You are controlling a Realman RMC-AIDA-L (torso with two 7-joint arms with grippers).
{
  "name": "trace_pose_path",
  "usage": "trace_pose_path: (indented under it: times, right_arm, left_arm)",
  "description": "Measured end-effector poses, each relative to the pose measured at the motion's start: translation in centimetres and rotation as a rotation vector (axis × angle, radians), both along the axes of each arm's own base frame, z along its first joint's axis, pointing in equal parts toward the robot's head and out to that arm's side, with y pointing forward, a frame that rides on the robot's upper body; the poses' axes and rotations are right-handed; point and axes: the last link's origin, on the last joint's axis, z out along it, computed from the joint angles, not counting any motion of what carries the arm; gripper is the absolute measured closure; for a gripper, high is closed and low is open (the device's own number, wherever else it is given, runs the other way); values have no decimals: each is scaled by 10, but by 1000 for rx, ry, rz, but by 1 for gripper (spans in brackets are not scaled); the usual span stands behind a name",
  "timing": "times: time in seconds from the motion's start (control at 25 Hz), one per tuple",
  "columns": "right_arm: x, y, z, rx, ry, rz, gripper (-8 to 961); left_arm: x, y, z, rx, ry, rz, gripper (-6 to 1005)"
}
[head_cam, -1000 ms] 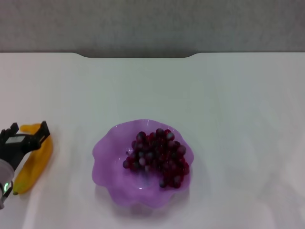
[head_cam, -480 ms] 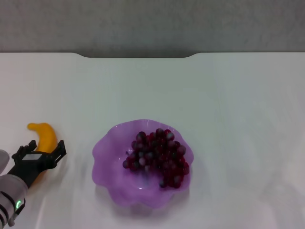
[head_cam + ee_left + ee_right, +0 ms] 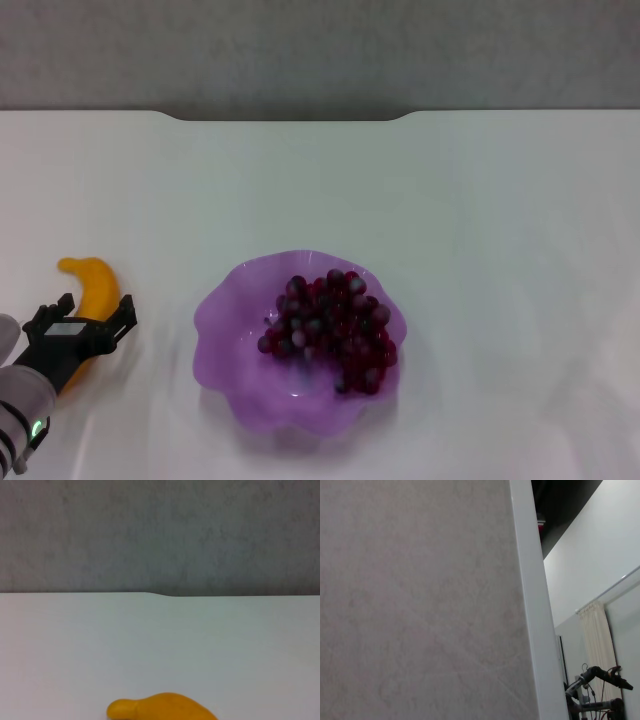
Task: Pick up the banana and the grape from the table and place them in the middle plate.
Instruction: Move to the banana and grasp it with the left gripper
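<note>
Left gripper [image 3: 85, 322] over banana [image 3: 92, 284], table's [image 3: 480, 200] left edge.
Fingers spread wide astride banana's near half, not closed on it. Grape [image 3: 328, 330] lies in middle plate [image 3: 225, 320], well apart rightward; bare white tabletop between. Right gripper unseen.

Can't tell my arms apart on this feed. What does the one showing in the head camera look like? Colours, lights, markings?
Only the left arm shows. The left gripper is matte black, with two angular prong-like fingers branching from a boxy black body that carries a small pale grey patch on top. Behind it the wrist is a smooth light-grey rounded casing with a small green indicator light. No cables or sleeves are visible. The right arm is out of view.
</note>
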Motion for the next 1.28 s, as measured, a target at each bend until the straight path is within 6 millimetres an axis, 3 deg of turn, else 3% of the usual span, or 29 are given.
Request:
trace_pose_path:
  times: [1.28]
  right_arm:
    - [-3, 4, 0, -5, 26, 19, 954]
  left_arm:
    - [-5, -2, -2, -24, 44, 13, 138]
